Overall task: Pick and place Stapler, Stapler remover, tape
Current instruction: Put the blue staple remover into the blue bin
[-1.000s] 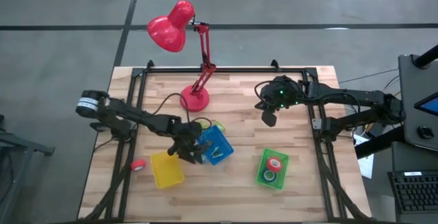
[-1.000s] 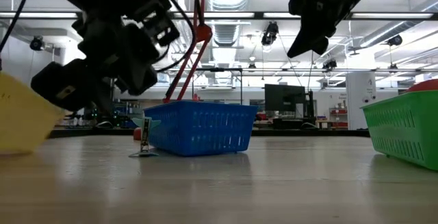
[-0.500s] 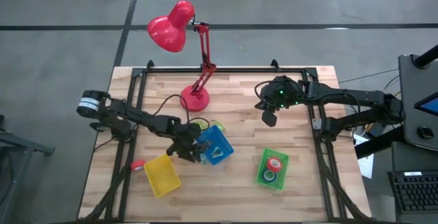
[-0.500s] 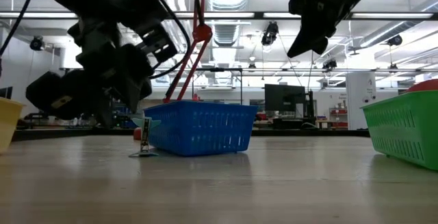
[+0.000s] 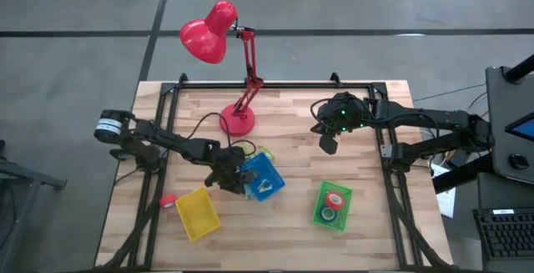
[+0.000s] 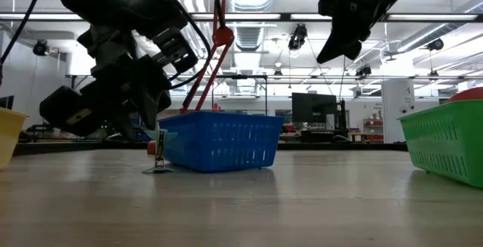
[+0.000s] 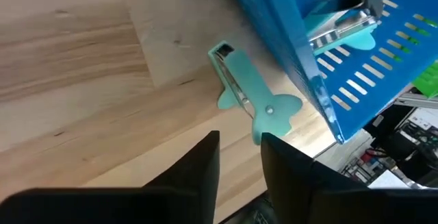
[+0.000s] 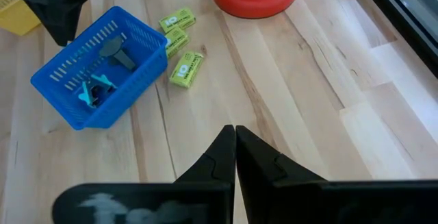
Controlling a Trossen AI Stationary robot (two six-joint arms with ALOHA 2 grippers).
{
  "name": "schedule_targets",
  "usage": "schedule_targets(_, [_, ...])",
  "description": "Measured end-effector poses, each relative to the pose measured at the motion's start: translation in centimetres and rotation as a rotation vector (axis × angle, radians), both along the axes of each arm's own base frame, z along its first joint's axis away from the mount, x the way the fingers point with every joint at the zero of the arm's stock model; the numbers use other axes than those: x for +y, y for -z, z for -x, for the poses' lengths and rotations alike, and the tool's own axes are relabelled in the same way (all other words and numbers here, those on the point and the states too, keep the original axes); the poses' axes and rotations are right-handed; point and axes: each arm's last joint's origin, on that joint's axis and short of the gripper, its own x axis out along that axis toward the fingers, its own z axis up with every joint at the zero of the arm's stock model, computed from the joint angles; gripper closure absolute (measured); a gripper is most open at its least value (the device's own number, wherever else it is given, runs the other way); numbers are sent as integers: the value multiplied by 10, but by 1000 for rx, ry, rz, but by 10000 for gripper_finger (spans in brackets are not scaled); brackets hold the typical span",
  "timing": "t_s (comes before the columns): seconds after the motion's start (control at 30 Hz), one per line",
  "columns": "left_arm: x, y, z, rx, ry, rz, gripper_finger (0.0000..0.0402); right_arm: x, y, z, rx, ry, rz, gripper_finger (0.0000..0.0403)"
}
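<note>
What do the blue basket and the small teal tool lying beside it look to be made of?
The blue slotted basket looks like moulded plastic: uniform glossy colour and thin ribbed walls with regular slots. The small teal staple remover on the pale wooden table seems to be matte plastic wings around a thin shiny strip, probably metal, joined by a pale rivet.

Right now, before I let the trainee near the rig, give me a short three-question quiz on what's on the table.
1. True or false: the green tray holds two tape rolls.
2. Relative to the blue tray, the staple remover nearest the left pincer lies: A) inside it, B) on the table beside it, C) balanced on its rim.
3. Fill in: the right pincer hangs above the table with its fingers ___ (open or shut).

Key: 1 true; 2 B; 3 shut.
</note>
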Motion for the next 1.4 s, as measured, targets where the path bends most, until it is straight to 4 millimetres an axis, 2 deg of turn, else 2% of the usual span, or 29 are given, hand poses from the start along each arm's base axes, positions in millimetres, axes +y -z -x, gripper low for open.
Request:
schedule_targets(0.23, [1,1,-2,-11,-11,2,303,0,0,0,0,0,0,394])
schedule_targets(0.47, [1,9,3,-3,-43,36,294,0,0,0,1,1,1,394])
schedule_targets(0.67, [1,6,-2,-100,-63,45,290,0,1,0,4,-1,4,394])
schedule_targets(1.1, [-9,6,-1,-82,-54,92,310,0,6,1,19,-2,9,394])
schedule_targets(1.4, [-8,6,-3,-100,-104,41,310,0,5,1,17,-7,20,394])
